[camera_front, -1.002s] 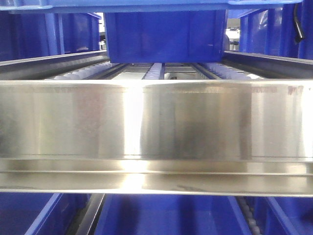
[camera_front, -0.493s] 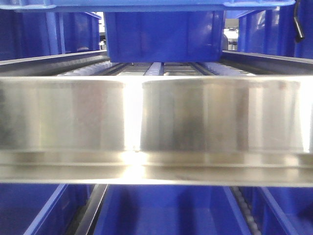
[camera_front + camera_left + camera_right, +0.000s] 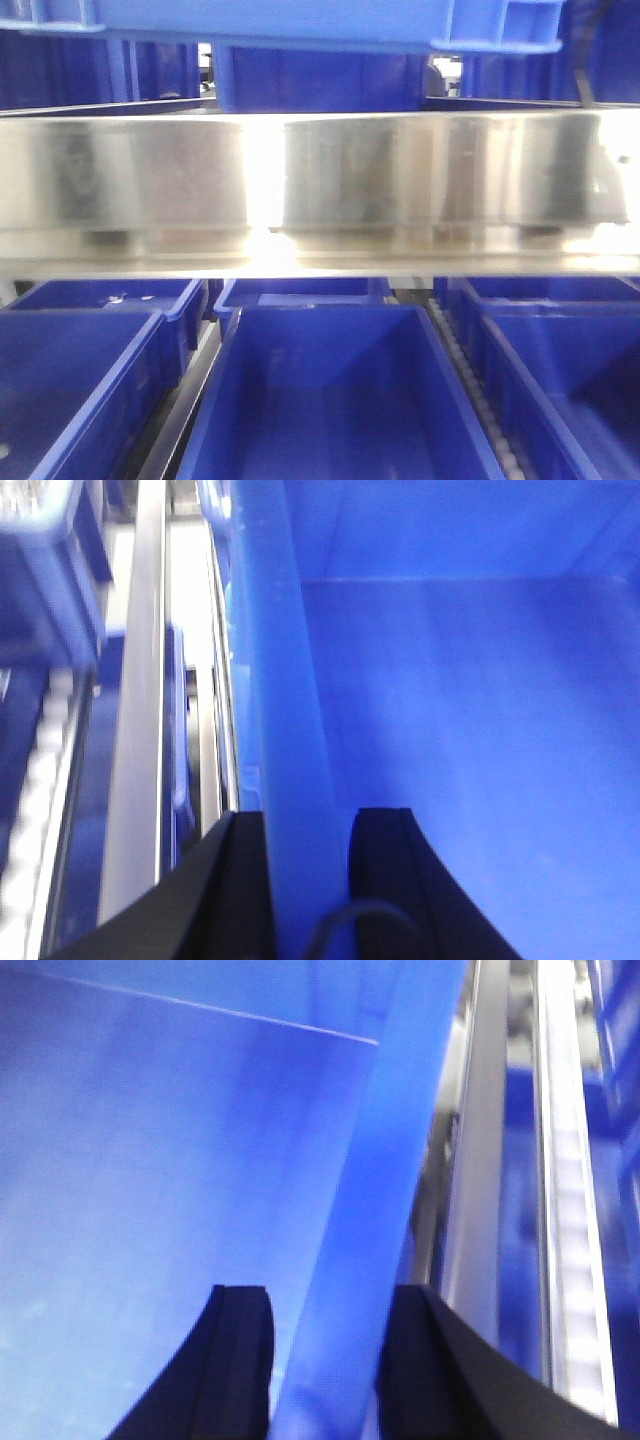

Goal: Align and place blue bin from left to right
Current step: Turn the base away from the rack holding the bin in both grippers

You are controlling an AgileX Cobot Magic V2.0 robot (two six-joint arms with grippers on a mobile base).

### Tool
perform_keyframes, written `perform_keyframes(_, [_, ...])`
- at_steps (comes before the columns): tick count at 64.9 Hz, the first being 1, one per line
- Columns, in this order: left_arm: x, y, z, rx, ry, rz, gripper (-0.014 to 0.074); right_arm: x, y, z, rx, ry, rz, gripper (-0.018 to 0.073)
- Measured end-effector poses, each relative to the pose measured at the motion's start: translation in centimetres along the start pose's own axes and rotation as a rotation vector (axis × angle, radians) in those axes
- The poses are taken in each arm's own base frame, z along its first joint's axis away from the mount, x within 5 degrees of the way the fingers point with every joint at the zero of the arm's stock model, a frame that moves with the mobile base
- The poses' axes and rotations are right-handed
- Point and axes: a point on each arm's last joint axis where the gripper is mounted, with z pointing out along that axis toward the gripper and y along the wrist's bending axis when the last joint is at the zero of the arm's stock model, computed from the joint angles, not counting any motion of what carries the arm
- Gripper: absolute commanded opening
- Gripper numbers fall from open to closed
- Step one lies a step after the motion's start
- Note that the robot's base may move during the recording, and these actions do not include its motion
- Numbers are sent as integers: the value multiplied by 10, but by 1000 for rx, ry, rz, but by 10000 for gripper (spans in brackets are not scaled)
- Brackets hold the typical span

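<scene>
High in the front view, the blue bin (image 3: 280,18) hangs above a shiny steel rail (image 3: 400,180). Only its underside and thick rim are in sight, with a ribbed corner frame at the right. On one side the left claw (image 3: 305,825) reaches over the rim, one black finger outside the wall and one inside, both pressed to the plastic and clamped on it. On the far side the right claw (image 3: 325,1300) pinches the opposite wall the same way. Just outside that wall runs a metal guide (image 3: 478,1160), close by, with a roller track (image 3: 570,1210) beyond it. Below the steel rail sit a middle tub (image 3: 330,400), a left tub (image 3: 70,390) and a right tub (image 3: 570,380), packed side by side with narrow gaps between them.
</scene>
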Motion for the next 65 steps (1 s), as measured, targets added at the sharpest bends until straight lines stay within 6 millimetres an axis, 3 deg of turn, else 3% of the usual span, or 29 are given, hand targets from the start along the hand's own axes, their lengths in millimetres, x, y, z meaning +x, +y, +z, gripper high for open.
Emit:
perform_keyframes(33, [-1, 2, 5, -10, -9, -5, -111, 4, -3, 30, 6, 24, 3, -68])
perform_keyframes(65, [-1, 2, 5, -11, -12, -6, -111, 2, -4, 32, 11, 1, -3, -68])
